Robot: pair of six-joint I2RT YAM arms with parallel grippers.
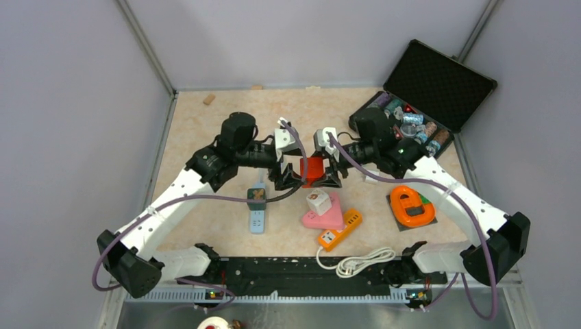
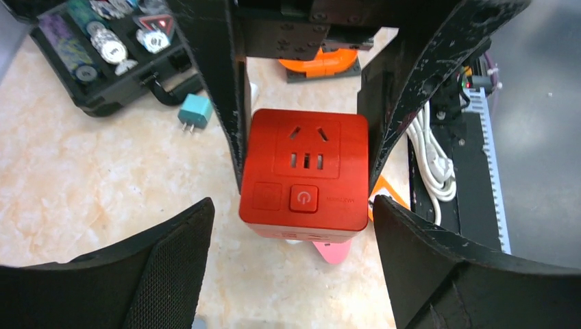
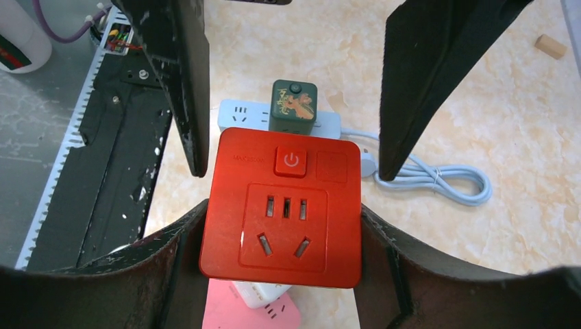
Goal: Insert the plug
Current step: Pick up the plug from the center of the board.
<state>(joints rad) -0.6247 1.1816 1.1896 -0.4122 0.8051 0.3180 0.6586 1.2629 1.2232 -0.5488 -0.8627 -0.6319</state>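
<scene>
The plug is a red cube with a socket face and a power button, held in the air over the middle of the table. My right gripper is shut on the plug, its fingers pressed against two opposite sides. My left gripper faces it from the other side and stands open. Its fingertips flank the near end of the plug with a gap on each side. In the top view the left gripper and the right gripper meet at the cube.
Below the cube lies a pink power strip with a white cube plugged in. An orange strip and a white cable lie nearer. A pale blue strip with a green cube lies left. An orange device and an open black case are right.
</scene>
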